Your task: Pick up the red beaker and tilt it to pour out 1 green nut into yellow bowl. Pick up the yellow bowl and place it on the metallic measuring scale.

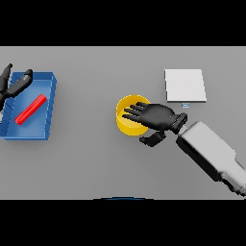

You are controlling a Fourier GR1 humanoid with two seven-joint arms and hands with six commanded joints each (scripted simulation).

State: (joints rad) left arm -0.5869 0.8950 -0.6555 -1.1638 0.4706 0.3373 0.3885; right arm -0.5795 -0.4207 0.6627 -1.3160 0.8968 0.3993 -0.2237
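A yellow bowl [126, 116] stands near the middle of the grey table. My right hand [156, 118] reaches over the bowl's right side, fingers straight across its rim and thumb hanging free below, open. The metallic measuring scale [185, 85] lies flat at the back right, apart from the bowl. A red beaker [30, 109] lies on its side inside a blue tray [47, 126] at the far left. My left hand [13, 84] hovers at the tray's back left corner, fingers relaxed, open. No green nut shows; the bowl's inside is partly hidden by my hand.
Bare grey table [86, 158] stretches between the blue tray and the bowl and across the front. My right forearm [211, 153] crosses the lower right area.
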